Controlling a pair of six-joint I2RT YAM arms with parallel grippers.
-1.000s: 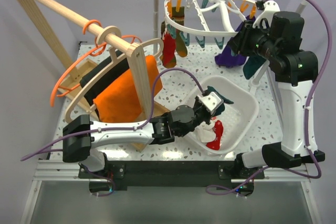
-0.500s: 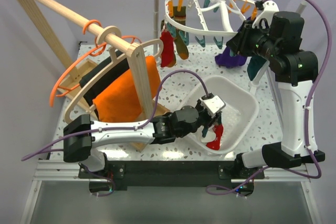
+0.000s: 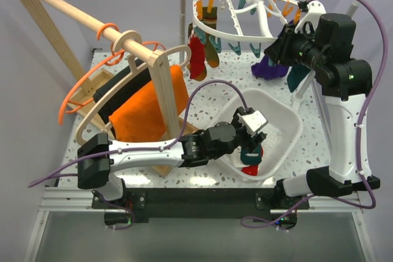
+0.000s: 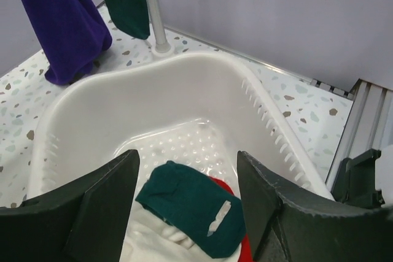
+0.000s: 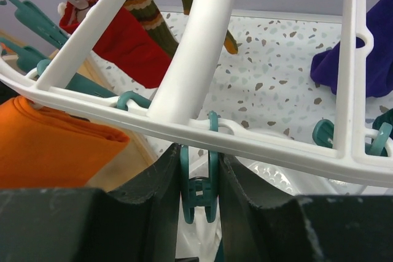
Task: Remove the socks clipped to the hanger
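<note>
The white oval hanger (image 3: 245, 13) hangs at the back from a rail, with orange and teal clips. A red sock (image 3: 196, 59) and a brown-striped sock (image 3: 212, 53) hang at its left, a purple sock (image 3: 270, 69) and a dark green sock (image 3: 296, 78) at its right. My right gripper (image 5: 199, 170) is shut on a teal clip (image 5: 199, 191) under the hanger frame (image 5: 202, 35). My left gripper (image 4: 187, 167) stands open, above the white basin (image 4: 184, 62). Between its fingers a dark green sock (image 4: 193, 207) lies free on a red and white sock (image 4: 222, 183).
A wooden rack with wooden coat hangers (image 3: 156, 69), an orange cloth (image 3: 144, 111) and thin orange hangers (image 3: 73, 99) fills the left side. The white stand pole (image 4: 155, 10) rises just behind the basin. The right arm's column (image 3: 344, 127) stands right of the basin.
My left gripper has opened and come down slightly above the basin. The dark green sock it held now lies on the red and white sock. The right gripper stays on the clip.
</note>
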